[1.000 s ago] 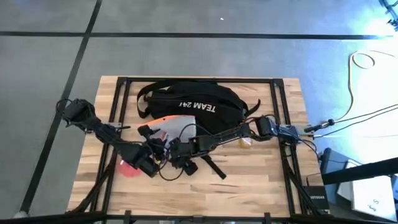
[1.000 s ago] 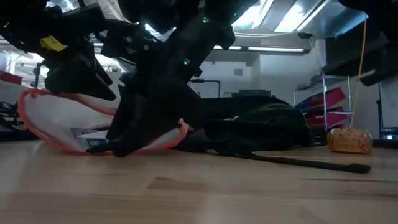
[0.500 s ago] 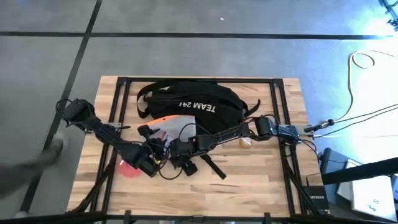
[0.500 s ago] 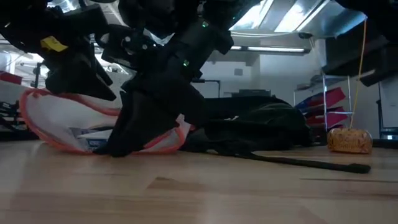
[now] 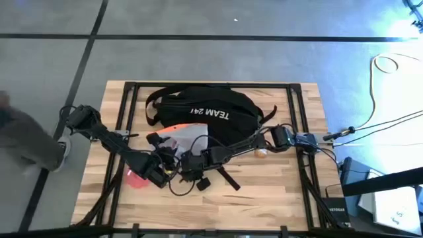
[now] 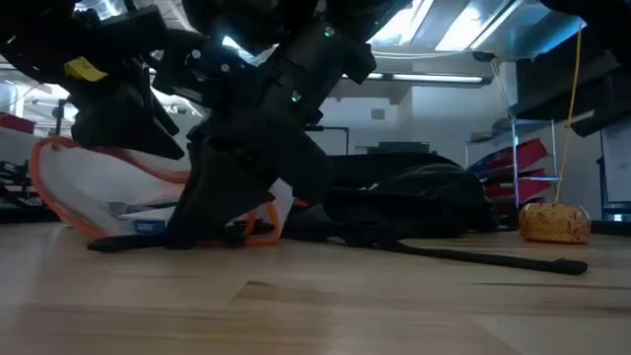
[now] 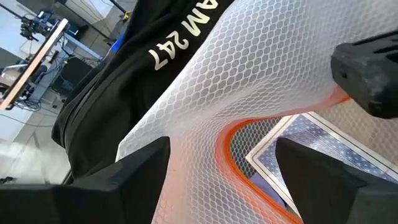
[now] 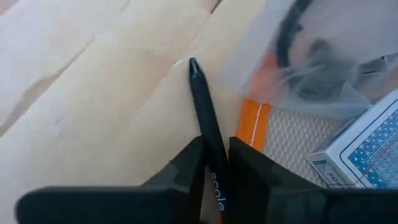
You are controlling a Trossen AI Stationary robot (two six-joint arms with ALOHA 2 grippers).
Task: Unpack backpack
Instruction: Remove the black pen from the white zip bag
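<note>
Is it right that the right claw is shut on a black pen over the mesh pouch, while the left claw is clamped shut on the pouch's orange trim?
Not quite. The right claw is shut on the black pen by the mesh pouch, but the left wrist view shows the left claw open, its fingers standing apart on either side of the orange trim, not clamped on it.

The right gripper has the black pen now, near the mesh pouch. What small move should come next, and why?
Probably carry the pen away from the mesh pouch and set it on bare table. The right gripper is shut on the pen, whose tip is already over the wood beside the pouch's orange edge. The left gripper is open at the pouch.
</note>
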